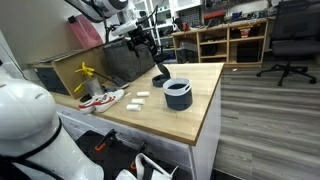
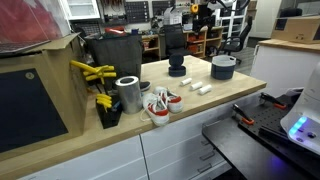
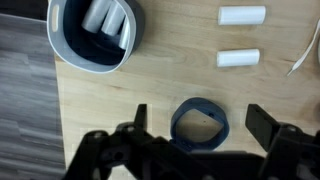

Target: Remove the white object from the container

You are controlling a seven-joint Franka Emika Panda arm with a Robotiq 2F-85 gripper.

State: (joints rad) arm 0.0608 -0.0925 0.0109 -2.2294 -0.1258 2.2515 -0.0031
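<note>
The container [image 3: 66,52] is a round dark tub at the wrist view's top left, and white pieces [image 3: 108,20] lie inside it. In both exterior views the tub [image 1: 178,95] [image 2: 224,67] stands on the wooden table. Three small cylindrical white pieces [image 3: 243,16] [image 3: 238,58] lie on the table outside it, as seen in an exterior view [image 1: 140,100]. My gripper [image 3: 201,113] hangs open and empty, high above the table's back part [image 1: 143,42], away from the tub. Its fingers [image 3: 262,122] straddle a dark blue ring [image 3: 178,128] far below.
A round dark blue object [image 1: 160,73] stands behind the tub. A pair of white-and-red shoes [image 1: 103,99] lies towards one end of the table, near a metal can [image 2: 128,94] and yellow tools [image 2: 92,72]. The table edge [image 3: 55,110] drops to grey floor.
</note>
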